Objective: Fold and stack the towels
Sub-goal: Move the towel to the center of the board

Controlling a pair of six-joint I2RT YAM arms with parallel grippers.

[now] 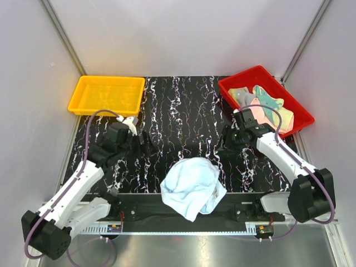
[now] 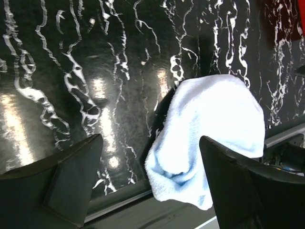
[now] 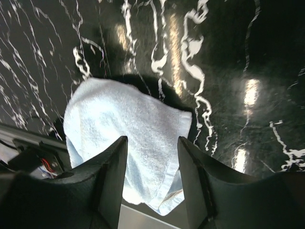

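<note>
A light blue towel (image 1: pixel 192 186) lies crumpled at the table's near edge, with one corner hanging over it. It also shows in the left wrist view as the same blue towel (image 2: pixel 214 119), and in the right wrist view (image 3: pixel 124 124). My left gripper (image 1: pixel 144 143) hovers to the left of and behind the towel; its jaws (image 2: pixel 150 186) are open and empty. My right gripper (image 1: pixel 226 142) hangs to the right of and behind the towel, open (image 3: pixel 152 176), with nothing between its fingers. Several more towels (image 1: pixel 266 103), yellow, teal, pink and grey, lie heaped in the red tray (image 1: pixel 240 78).
An empty yellow tray (image 1: pixel 107 94) stands at the back left. The black marbled table top (image 1: pixel 178 122) runs between the two trays. A metal rail (image 1: pixel 183 214) with the arm bases runs along the near edge. White walls close in the sides and back.
</note>
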